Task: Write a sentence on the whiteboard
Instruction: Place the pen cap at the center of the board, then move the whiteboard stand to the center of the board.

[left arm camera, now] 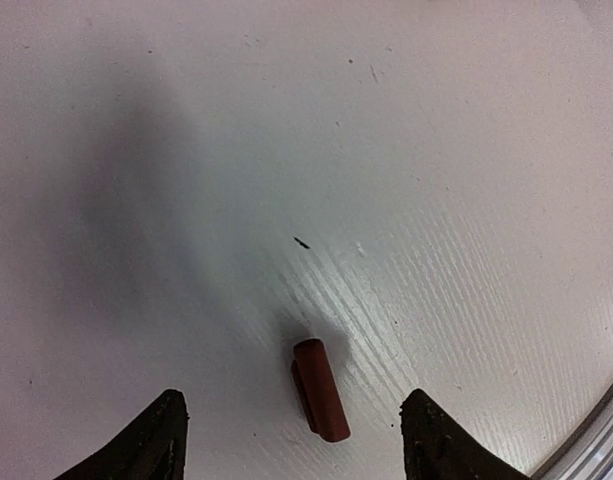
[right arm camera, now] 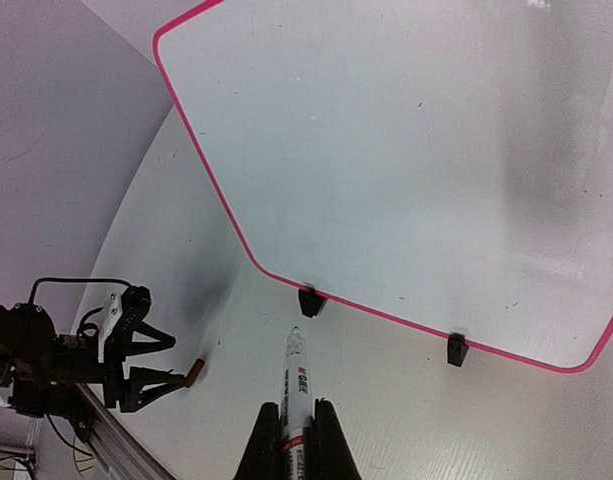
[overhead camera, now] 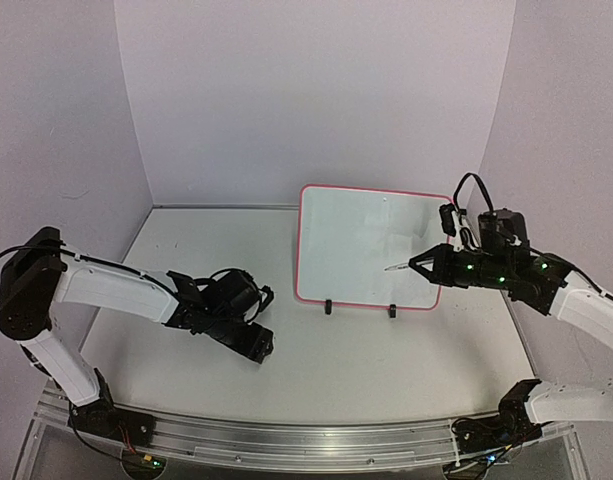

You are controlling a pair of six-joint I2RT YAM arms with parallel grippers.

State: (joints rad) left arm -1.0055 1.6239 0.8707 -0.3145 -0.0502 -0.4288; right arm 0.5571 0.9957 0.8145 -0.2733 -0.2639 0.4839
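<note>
The whiteboard (overhead camera: 366, 240), glossy white with a pink-red frame, stands on two black clip feet (overhead camera: 328, 308) at the back middle of the table. Its face is blank in the right wrist view (right arm camera: 416, 150); no sentence shows. My right gripper (overhead camera: 431, 265) is shut on an uncapped white marker (right arm camera: 295, 385), whose tip (overhead camera: 398, 267) is in front of the board's right half. My left gripper (overhead camera: 263, 344) is open just above the table, with a small red marker cap (left arm camera: 319, 388) lying between its fingers. The cap also shows in the right wrist view (right arm camera: 193, 371).
White table top, purple walls behind and at both sides. A metal rail (overhead camera: 306, 440) runs along the near edge. The board's second foot (right arm camera: 456, 349) stands to the right of the marker tip.
</note>
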